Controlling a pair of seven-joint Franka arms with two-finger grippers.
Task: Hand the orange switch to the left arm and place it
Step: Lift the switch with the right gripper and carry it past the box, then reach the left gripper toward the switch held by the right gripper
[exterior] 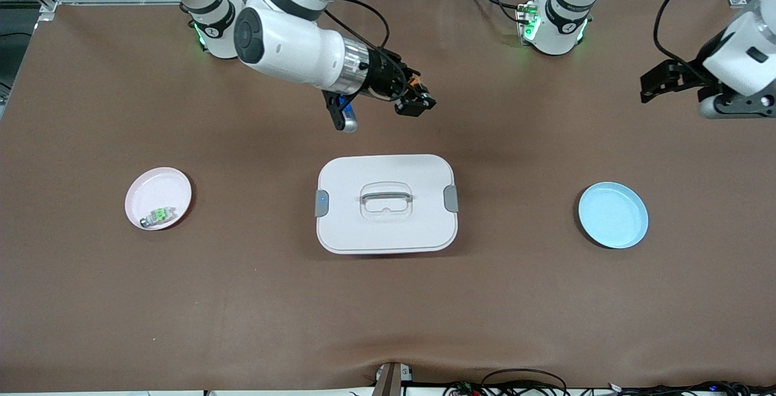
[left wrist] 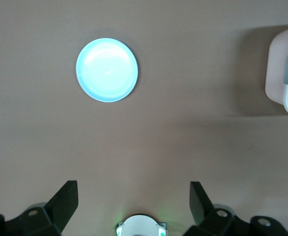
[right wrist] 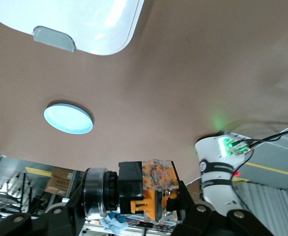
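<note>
Standing mid-table, box (exterior: 387,203), between pink plate (exterior: 158,198), blue plate (exterior: 613,214)

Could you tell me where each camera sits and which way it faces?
Front: high across the table, facing both arms; box central.
Left wrist: looks down between open left gripper fingers onto blue plate.
Right wrist: tilted; right gripper shut on orange switch.
All three share box and blue plate.

Orange switch (right wrist: 156,189) clamped in right tool (exterior: 417,104), airborne; white box (exterior: 386,203) lidded, mid-table.
</note>
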